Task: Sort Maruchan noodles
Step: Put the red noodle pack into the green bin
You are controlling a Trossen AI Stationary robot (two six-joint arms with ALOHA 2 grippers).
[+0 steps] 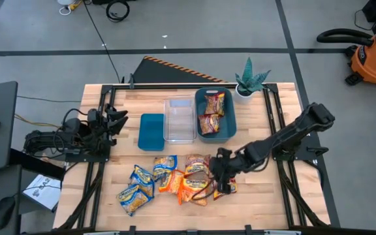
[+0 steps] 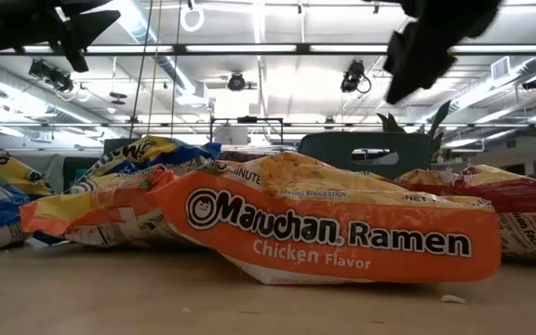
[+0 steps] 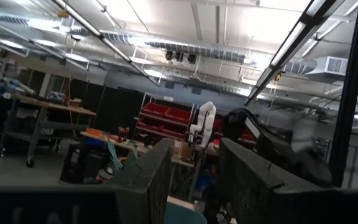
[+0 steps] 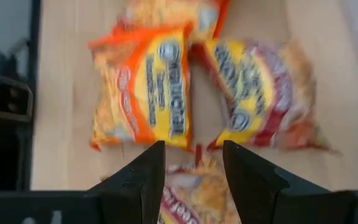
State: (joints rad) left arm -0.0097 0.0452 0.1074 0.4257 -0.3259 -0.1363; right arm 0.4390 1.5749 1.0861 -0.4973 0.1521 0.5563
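Observation:
Several Maruchan packets lie flat on the near half of the table: blue-and-yellow ones (image 1: 142, 181) to the left, orange ones (image 1: 191, 176) in the middle, and a dark red one (image 1: 226, 188) to the right. Two more dark red packets (image 1: 212, 112) lie in the teal bin (image 1: 231, 117). My right gripper (image 1: 215, 175) hangs open above the orange and dark red packets. In the right wrist view it (image 4: 193, 146) stands over an orange packet (image 4: 145, 87), a dark red packet (image 4: 263, 93) and a third packet (image 4: 191, 193) below the fingers. My left gripper (image 1: 123, 117) waits open at the table's left edge.
A clear bin (image 1: 179, 119) stands left of the teal bin, and a smaller teal-blue bin (image 1: 151, 132) lies left of that. A small potted plant (image 1: 250, 79) stands at the far right corner. Bare wood (image 1: 273, 202) shows near the table's near right corner.

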